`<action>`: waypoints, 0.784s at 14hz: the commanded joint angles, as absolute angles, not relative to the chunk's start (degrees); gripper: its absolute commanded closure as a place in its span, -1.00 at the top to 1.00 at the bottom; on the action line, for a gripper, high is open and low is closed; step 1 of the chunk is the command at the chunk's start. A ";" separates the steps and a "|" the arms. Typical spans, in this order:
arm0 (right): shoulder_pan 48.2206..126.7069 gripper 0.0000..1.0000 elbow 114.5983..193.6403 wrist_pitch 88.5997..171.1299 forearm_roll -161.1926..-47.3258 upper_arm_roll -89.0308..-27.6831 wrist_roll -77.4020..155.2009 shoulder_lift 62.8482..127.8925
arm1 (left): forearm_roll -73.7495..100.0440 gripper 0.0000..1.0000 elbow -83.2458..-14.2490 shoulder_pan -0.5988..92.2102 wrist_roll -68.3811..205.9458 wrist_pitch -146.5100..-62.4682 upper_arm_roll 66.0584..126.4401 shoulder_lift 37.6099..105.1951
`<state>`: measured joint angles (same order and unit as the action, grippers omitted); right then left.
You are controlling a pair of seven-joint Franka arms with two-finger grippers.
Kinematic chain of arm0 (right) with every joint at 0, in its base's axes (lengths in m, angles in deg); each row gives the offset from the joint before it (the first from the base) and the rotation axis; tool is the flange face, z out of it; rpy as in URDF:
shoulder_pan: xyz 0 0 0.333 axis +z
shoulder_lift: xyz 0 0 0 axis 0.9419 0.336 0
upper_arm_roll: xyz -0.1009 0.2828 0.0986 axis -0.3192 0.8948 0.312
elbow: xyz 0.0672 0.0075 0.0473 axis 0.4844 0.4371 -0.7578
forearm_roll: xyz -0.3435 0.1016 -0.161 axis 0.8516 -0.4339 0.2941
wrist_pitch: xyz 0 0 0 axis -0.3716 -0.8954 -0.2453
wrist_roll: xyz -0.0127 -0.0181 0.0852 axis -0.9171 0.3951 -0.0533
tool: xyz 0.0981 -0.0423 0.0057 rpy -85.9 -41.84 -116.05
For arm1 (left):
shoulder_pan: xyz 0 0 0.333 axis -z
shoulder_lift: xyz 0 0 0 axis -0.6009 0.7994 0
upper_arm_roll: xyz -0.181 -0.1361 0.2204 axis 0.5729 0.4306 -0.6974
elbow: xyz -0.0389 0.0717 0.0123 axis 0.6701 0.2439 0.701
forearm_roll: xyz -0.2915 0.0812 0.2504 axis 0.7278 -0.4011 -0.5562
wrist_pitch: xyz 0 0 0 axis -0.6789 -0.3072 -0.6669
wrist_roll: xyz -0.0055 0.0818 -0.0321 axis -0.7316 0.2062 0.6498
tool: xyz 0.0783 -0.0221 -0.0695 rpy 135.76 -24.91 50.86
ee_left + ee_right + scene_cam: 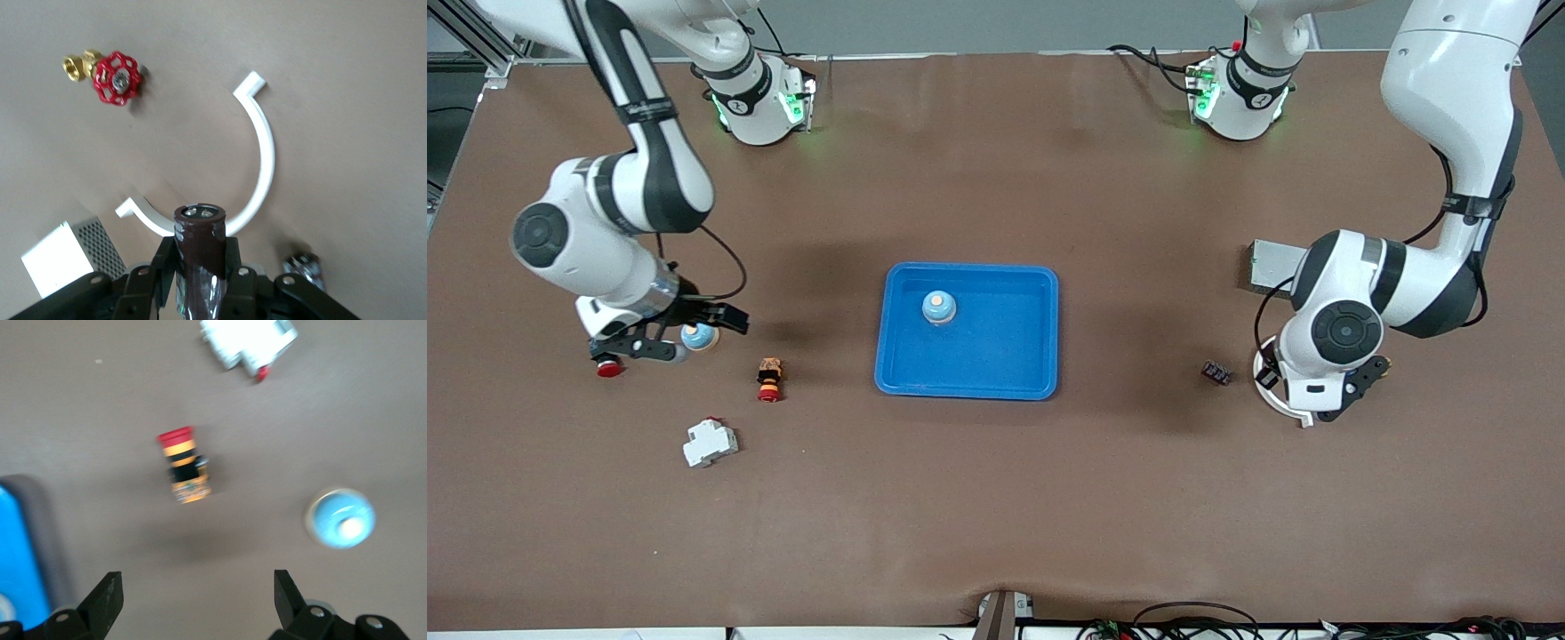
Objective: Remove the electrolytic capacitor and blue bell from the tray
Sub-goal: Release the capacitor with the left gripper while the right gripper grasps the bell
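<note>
Brown table, left gripper clamping upright capacitor

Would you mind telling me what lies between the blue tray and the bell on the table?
Only the emergency-stop button lies between the blue tray and the bell, slightly nearer the front camera; the front view shows this.

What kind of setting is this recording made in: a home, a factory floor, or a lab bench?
Most likely a robotics lab bench. Two arms are bolted to a brown-covered table with a blue tray mid-table. Loose industrial parts lie about: a red-handled valve, a white breaker, and a capacitor held in the left gripper.
</note>
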<state>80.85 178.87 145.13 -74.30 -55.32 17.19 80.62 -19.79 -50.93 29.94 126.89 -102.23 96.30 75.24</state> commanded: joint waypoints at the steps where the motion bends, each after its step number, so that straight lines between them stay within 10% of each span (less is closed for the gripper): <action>1: 88.53 1.00 178.50 144.67 -74.89 -55.63 3.60 79.38 | -23.60 -1.00 -54.57 27.45 124.39 -105.52 96.73 75.31; 11: 107.97 1.00 169.80 149.14 -73.74 -55.81 -29.66 89.73 | -26.69 -0.85 -56.61 21.73 119.81 -112.30 96.64 77.24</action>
